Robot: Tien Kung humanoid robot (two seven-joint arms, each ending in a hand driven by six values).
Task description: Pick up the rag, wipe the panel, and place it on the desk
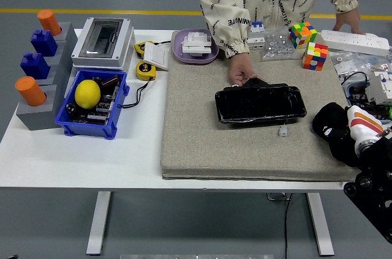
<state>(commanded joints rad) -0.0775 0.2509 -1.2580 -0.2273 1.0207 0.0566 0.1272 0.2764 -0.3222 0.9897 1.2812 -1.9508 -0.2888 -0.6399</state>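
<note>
The black rag (331,127) hangs bunched at the right edge of the beige mat (196,130), with my right hand (362,125) shut on it; its white back with orange and red stripes shows beside the cloth. The glossy black panel (260,105) lies flat in the middle of the mat, a short way left of the rag. A person's hand (241,74) rests on the panel's far left corner. My left arm does not show.
A small white part (283,130) lies just in front of the panel. Two colour cubes (303,33) (315,56), a power strip (355,41) and cables crowd the back right. A purple dish (195,46), tape measure (146,70), grey box (103,41) and blue bin (92,109) stand left.
</note>
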